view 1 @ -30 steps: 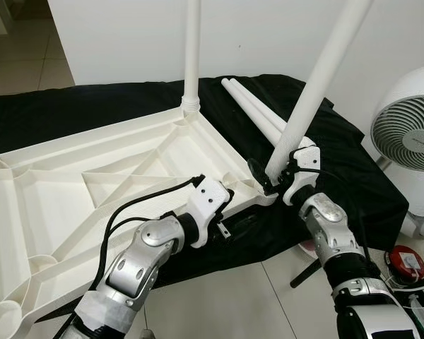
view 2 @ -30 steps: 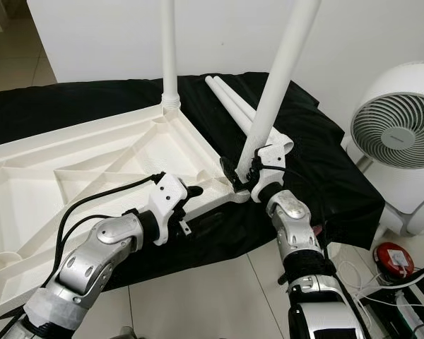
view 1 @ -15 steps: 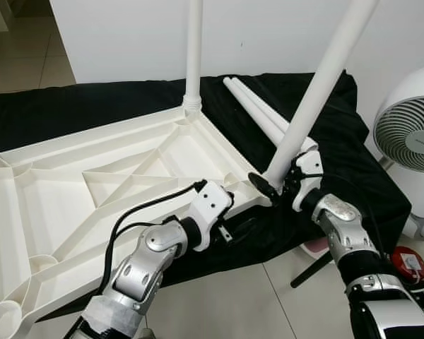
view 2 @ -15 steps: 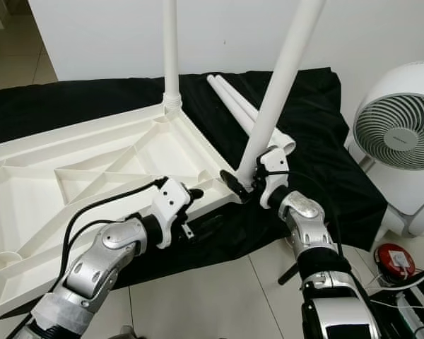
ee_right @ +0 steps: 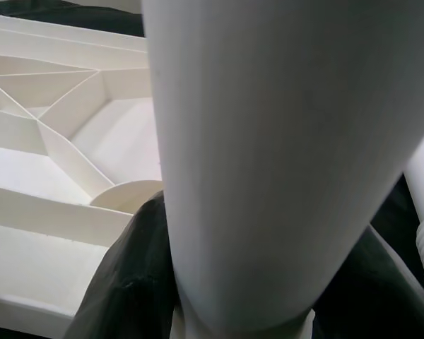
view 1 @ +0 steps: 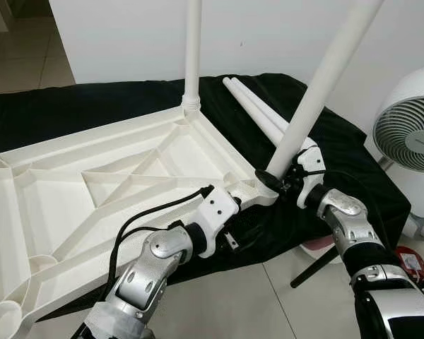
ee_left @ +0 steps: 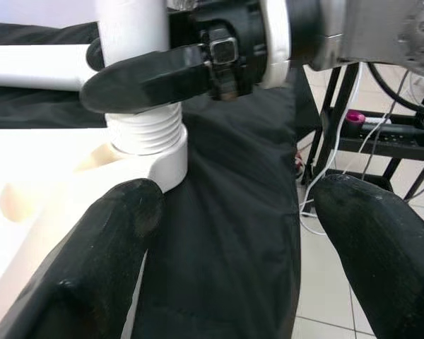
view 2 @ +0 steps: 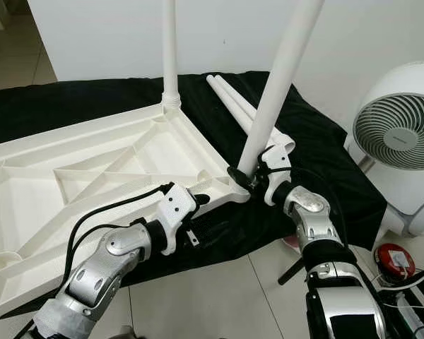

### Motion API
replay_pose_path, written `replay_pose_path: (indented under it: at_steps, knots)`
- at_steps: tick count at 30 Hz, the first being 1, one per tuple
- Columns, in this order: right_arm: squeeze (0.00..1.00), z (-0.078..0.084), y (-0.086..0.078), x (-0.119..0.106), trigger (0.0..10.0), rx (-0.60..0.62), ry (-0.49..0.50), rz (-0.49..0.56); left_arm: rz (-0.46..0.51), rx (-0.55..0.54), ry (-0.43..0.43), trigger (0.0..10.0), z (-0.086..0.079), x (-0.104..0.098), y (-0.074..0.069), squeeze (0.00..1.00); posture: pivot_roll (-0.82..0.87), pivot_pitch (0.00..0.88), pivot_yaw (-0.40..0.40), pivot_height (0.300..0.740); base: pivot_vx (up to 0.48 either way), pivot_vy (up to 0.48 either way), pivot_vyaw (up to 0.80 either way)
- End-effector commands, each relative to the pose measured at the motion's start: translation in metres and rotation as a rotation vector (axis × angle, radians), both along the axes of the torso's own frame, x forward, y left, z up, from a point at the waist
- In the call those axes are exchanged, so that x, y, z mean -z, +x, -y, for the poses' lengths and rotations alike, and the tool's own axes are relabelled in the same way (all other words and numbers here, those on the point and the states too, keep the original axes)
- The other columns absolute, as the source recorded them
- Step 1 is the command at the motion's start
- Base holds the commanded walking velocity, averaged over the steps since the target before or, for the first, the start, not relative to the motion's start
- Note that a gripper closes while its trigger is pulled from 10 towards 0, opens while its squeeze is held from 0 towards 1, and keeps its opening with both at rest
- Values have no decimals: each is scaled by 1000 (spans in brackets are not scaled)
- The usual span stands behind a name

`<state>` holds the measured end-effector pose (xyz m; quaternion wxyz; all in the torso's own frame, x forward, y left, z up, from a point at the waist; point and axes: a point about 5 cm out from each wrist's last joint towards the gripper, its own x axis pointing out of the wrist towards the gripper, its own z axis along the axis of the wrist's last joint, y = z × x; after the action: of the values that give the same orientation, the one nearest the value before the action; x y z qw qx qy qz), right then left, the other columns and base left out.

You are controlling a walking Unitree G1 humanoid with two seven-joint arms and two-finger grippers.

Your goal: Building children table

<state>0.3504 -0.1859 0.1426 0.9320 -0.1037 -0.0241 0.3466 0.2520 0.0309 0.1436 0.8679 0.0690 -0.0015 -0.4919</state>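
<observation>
Table leg (view 1: pixel 318 92) clamped by right gripper (view 1: pixel 277 182) at tabletop (view 1: pixel 71 191) corner.

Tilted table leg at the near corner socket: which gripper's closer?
Right. The right gripper is clamped on the tilted table leg just above its threads; the left gripper is open beside the tabletop corner, short of it.
</observation>
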Motion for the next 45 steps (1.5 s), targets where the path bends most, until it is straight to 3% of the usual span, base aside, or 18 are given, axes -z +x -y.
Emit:
replay_pose_path:
  at_steps: [1,3,4,9,13,26,36,45]
  knots:
    - [0,4,-1,7,0,8,-33,-31,1,-52,9,10000,-1,2,0,0,21,35,-52,740,0,0,0]
    - [0,5,-1,9,0,22,-30,-43,0,-51,6,10000,-1,1,0,0,21,34,-53,740,0,0,0]
    - [0,7,-1,12,9922,50,-27,-53,-1,-49,5,10000,-1,1,0,0,19,33,-52,740,0,0,0]
    - [0,8,-3,18,10000,67,-7,-78,-1,-46,3,10000,-1,0,-1,0,18,32,-50,740,0,0,0]
    - [0,8,-4,27,10000,129,85,-134,4,-43,5,10000,-2,-2,0,0,15,28,-45,740,0,0,0]
    - [0,9,-2,36,10000,227,209,-213,8,-32,13,10000,-2,-3,-1,0,14,19,-39,740,0,0,0]
    - [0,3,-3,39,10000,232,182,-197,8,-33,13,10000,-3,-3,-2,0,18,14,-42,740,0,0,0]
    - [0,-15,-7,37,10000,363,224,-112,5,-42,10,10000,-4,-3,-3,0,15,27,-60,740,0,0,0]
